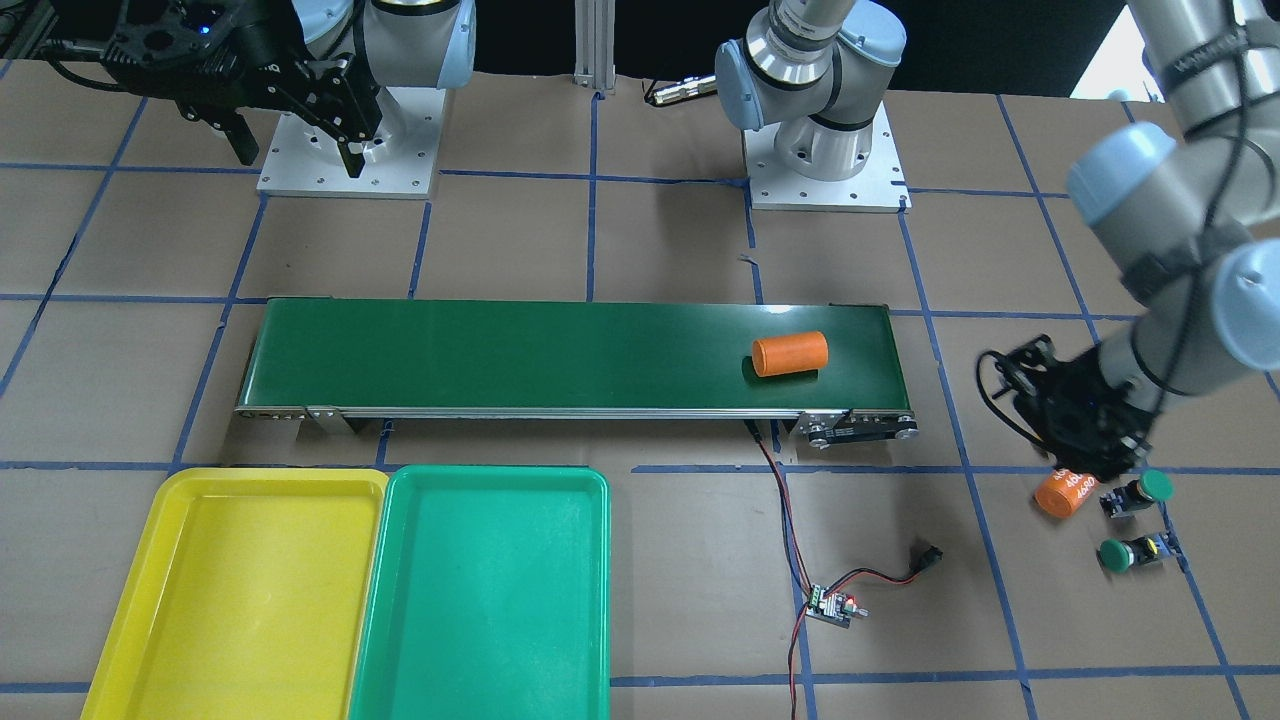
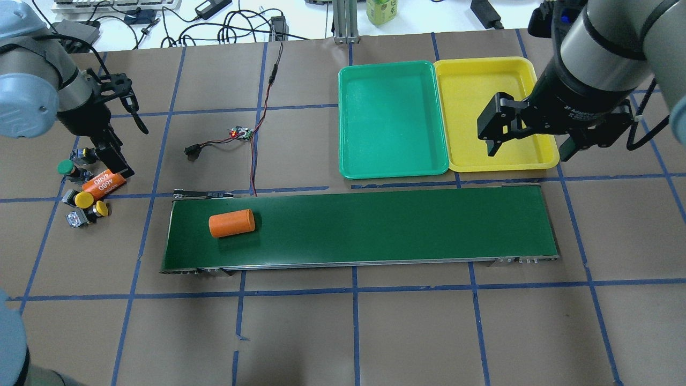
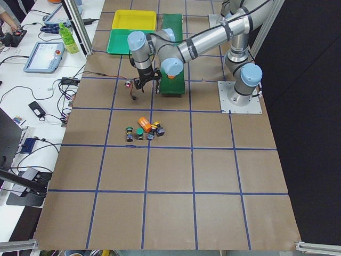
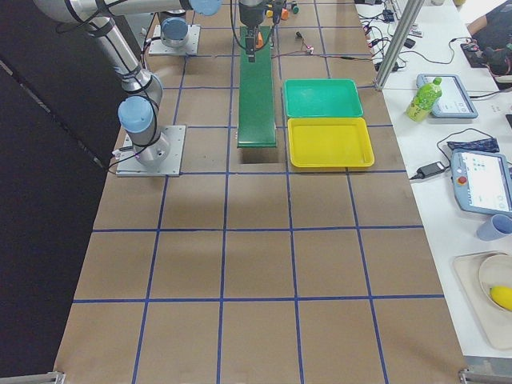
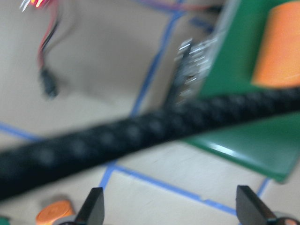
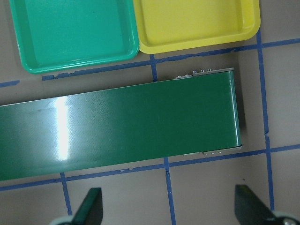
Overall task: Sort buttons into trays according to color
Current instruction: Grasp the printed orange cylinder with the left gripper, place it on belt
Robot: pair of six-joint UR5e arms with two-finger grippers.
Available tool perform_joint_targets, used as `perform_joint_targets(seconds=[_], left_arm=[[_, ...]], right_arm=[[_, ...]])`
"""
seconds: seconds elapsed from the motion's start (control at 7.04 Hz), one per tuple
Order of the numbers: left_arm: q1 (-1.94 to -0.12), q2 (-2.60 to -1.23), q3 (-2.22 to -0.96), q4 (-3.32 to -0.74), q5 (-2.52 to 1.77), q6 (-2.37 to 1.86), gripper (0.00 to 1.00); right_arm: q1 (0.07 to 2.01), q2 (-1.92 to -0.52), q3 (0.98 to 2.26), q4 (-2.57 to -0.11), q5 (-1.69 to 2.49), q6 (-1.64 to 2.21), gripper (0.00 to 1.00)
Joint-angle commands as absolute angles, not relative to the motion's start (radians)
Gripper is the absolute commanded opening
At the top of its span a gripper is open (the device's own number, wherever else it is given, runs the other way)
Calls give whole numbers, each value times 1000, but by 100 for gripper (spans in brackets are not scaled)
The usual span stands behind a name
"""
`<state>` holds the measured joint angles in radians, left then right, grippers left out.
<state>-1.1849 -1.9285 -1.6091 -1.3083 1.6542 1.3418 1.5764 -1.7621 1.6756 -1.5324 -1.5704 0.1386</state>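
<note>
Two green-capped buttons and two yellow-capped buttons lie in a cluster on the table, off the conveyor's end. An orange cylinder printed 4680 lies among them. My left gripper is open and empty, moving well above the table between that cylinder and the conveyor's end; its fingers stand wide apart in the left wrist view. My right gripper is open and empty, high over the conveyor, near the yellow tray. The teal tray lies beside it. Both trays are empty.
A long dark green conveyor belt crosses the middle of the table, with a plain orange cylinder lying near its left-arm end. A small controller board with red and black wires lies beside the teal tray.
</note>
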Motion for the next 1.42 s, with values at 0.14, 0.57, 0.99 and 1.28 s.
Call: perform_joint_targets(seconds=[0.14,0.57,0.99,1.28], left_arm=[[-1118,-2118,-1547,-1162,1675,1331,100],[-1075,-2125,-1621,-1114,1712,1418,100],[-1074,-2125,-1701,-935,1669,1512,5],[-1100,-2056,-1720,-902,1675,1499,0]], right_arm=[[1575,-1763,1677,-1531,-1571,137,100],[1577,-1763,1677,-1532,-1571,144,100],[1572,-1779,1724,-1535,-1621,138,100],[1571,-1836,1790,-1540,-1618,141,100]])
